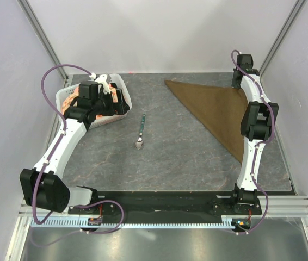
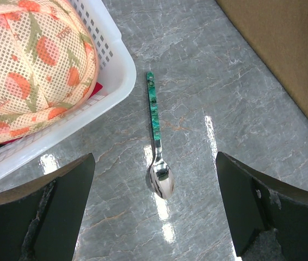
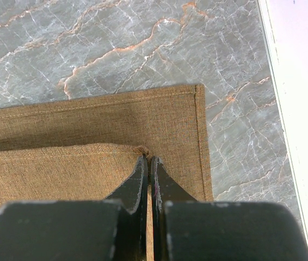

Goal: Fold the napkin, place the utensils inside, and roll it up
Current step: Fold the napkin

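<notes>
The brown napkin (image 1: 214,109) lies folded into a triangle at the far right of the table. My right gripper (image 1: 236,81) is at its far right corner, shut on the corner of the upper layer (image 3: 141,151), which sits just short of the lower layer's corner (image 3: 186,109). The teal-handled spoon (image 1: 141,133) lies mid-table, silvery bowl toward the near edge. My left gripper (image 1: 117,102) hangs open and empty above the table by the basket. In the left wrist view the spoon (image 2: 155,130) lies between and beyond the wide-apart fingers (image 2: 67,206).
A white perforated basket (image 1: 67,98) holding an orange-patterned mesh fabric item stands at the far left, right next to the spoon's handle end. The white side wall (image 3: 306,109) runs close to the napkin's right edge.
</notes>
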